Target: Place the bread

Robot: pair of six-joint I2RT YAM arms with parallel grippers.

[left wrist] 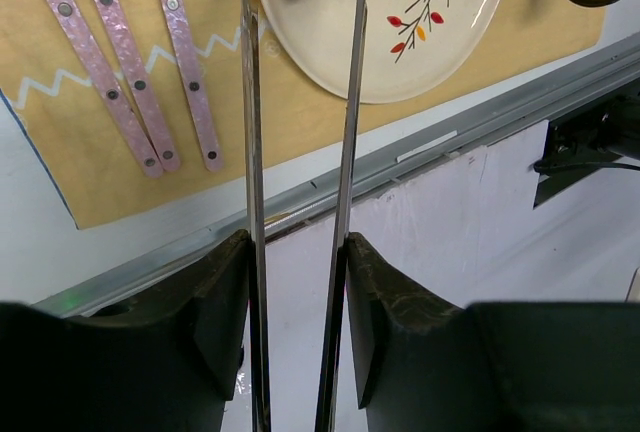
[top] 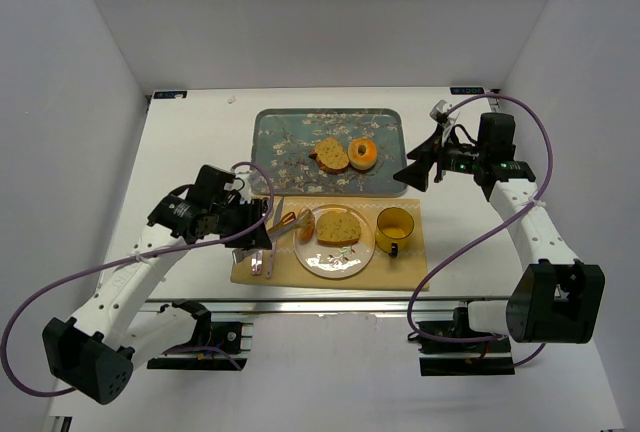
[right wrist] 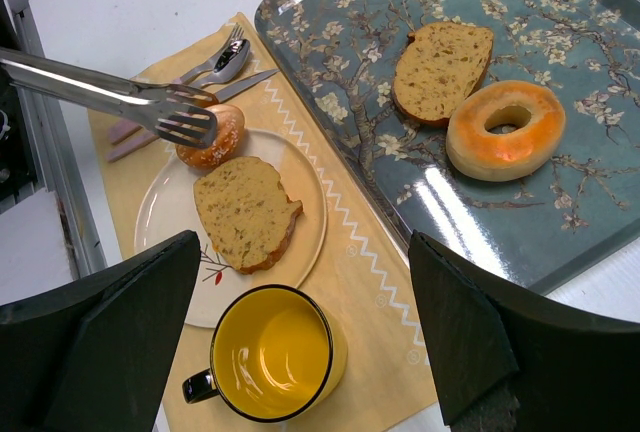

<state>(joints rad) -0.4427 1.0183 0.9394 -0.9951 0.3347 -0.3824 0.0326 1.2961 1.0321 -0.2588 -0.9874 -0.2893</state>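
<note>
I count one bread slice [right wrist: 247, 210] on plate [right wrist: 160, 214] beside one bun [right wrist: 212, 140]; second bread slice [right wrist: 440, 70] on tray [right wrist: 340, 47] beside one bagel [right wrist: 506, 130]. Left gripper [left wrist: 298, 252] pinches one tongs [right wrist: 100, 92], tips at bun. Right gripper [top: 416, 165] spread wide. One mug [right wrist: 272, 352], three utensils [left wrist: 130, 82].

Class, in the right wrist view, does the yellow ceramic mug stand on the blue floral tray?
No, the yellow ceramic mug stands on the tan placemat, outside the blue floral tray.

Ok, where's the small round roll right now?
In the top view, the roll sits at the plate's left rim, beside the bread slice, with the tongs at it.
</note>
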